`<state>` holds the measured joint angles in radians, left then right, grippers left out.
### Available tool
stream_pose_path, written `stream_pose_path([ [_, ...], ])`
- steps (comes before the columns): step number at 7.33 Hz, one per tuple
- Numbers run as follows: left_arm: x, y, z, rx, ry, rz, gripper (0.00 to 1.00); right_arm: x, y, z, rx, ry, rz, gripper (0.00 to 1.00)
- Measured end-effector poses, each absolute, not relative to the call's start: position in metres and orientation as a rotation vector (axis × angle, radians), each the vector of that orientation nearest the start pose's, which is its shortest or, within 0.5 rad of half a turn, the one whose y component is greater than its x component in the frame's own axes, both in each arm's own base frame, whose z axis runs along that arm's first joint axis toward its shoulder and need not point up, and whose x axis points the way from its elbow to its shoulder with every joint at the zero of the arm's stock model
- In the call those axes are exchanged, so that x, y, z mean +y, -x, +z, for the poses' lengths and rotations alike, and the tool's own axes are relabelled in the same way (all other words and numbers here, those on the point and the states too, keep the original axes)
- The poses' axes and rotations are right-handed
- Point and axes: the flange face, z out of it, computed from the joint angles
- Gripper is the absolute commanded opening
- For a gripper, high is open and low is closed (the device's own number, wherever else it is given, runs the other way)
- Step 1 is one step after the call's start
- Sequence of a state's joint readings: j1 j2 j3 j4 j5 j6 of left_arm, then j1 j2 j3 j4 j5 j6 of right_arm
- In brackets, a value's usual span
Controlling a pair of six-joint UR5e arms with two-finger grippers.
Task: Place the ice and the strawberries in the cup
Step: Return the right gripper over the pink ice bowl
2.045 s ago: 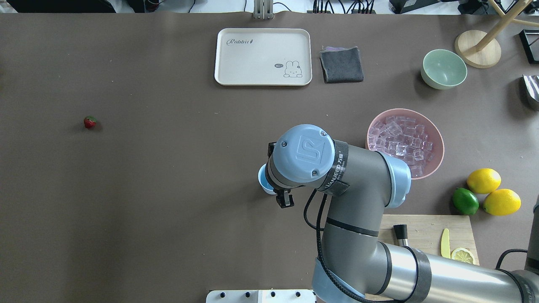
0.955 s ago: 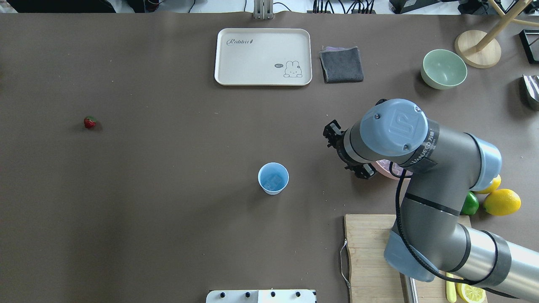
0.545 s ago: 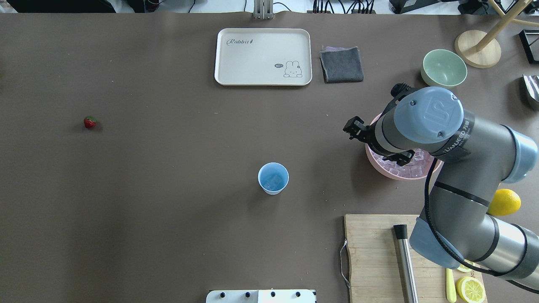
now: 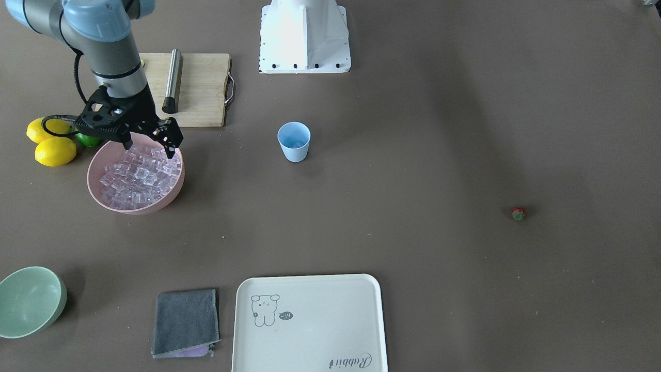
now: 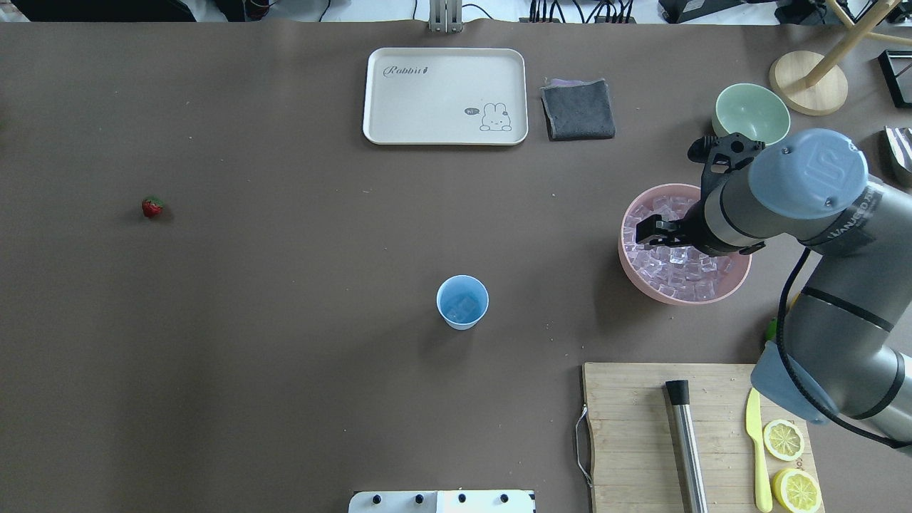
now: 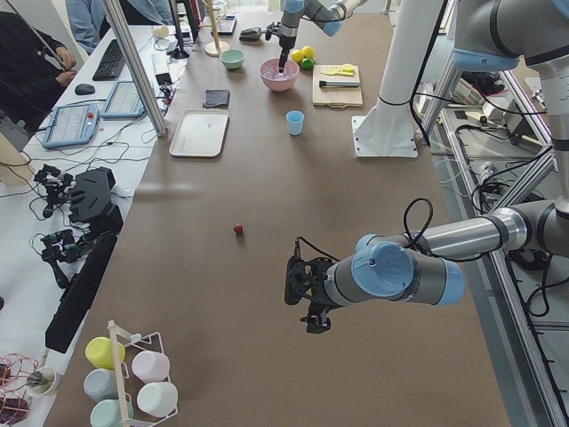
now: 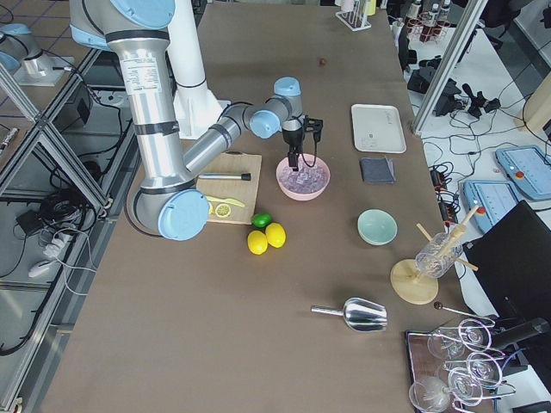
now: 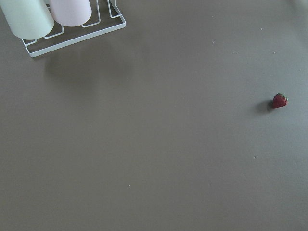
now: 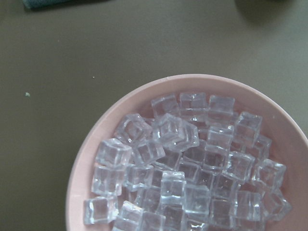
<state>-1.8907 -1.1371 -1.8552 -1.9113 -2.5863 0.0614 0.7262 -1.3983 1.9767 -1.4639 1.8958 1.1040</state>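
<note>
We see the ice (image 9: 183, 159) as many small clear cubes with a faint pink tint, heaped loosely in the pink bowl (image 5: 684, 299), and at least one such cube lies at the bottom of the cup (image 4: 294, 151). The cup is a small light blue tumbler, upright near the middle of the desk (image 5: 285, 285), well apart from the bowl. The strawberry (image 5: 152, 207), tiny and red with a green cap, lies alone far toward the robot's left.

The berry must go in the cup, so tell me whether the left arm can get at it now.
Probably yes: the strawberry lies alone on bare table, near the left gripper, with nothing between them.
</note>
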Motion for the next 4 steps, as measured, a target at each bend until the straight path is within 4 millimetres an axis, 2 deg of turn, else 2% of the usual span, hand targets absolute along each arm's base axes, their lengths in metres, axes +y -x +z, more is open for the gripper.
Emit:
stream_pose_path([
  [1,-0.286,0.146,0.638,0.961,-0.365,-0.138,0.98,-0.442,0.333,0.399,-0.759,-0.148,0.063,0.92],
  [2,-0.286,0.146,0.637,0.960,-0.367,-0.137,0.98,-0.450,0.332,0.413,-0.766,-0.169,0.011,0.61],
  [3,-0.286,0.146,0.636,0.960,-0.369,-0.136,0.98,-0.454,0.331,0.419,-0.770,-0.179,-0.017,0.57],
  [4,-0.286,0.146,0.636,0.962,-0.370,-0.136,0.98,-0.457,0.330,0.423,-0.772,-0.178,-0.028,0.57],
])
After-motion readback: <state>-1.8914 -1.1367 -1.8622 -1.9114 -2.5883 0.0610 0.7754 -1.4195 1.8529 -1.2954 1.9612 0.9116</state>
